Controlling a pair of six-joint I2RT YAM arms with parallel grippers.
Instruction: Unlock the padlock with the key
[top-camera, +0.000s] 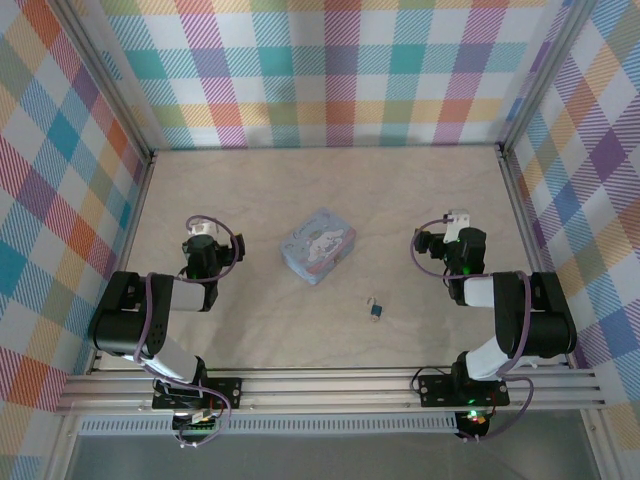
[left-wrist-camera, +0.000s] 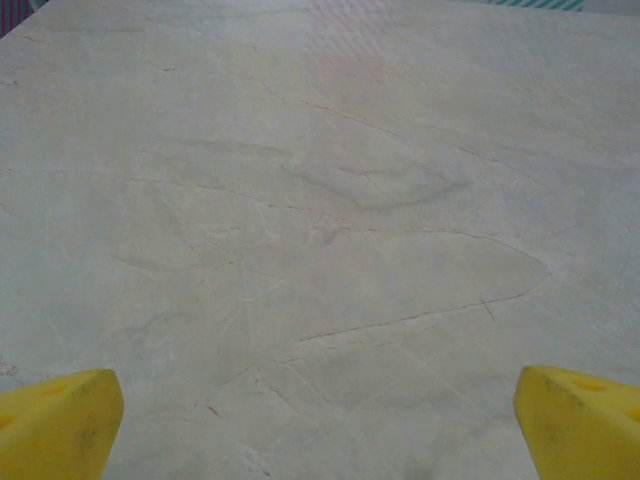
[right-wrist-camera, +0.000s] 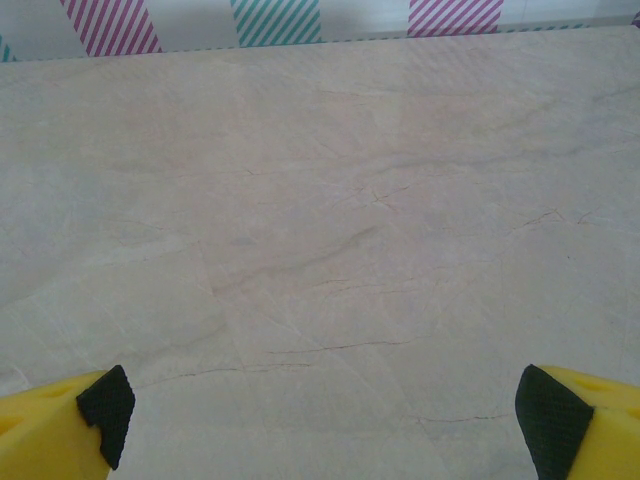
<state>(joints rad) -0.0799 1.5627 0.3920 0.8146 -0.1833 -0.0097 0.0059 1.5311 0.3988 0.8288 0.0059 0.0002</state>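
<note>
Marble-look table (top-camera: 250, 180), two arms flanking the tin (top-camera: 318, 245), and the small padlock (top-camera: 377, 313) lying loose.
I see the left gripper (top-camera: 203, 230) well left of the tin and the right gripper (top-camera: 455, 222) well to its right, each with yellow fingers (left-wrist-camera: 60, 420) spread wide over bare tabletop. The padlock lies near the tin's near-right corner, apart from it, with open table between it and the right gripper. A pale silvery bit (top-camera: 372, 300) touches its far end; I cannot tell whether it is key or shackle.
</note>
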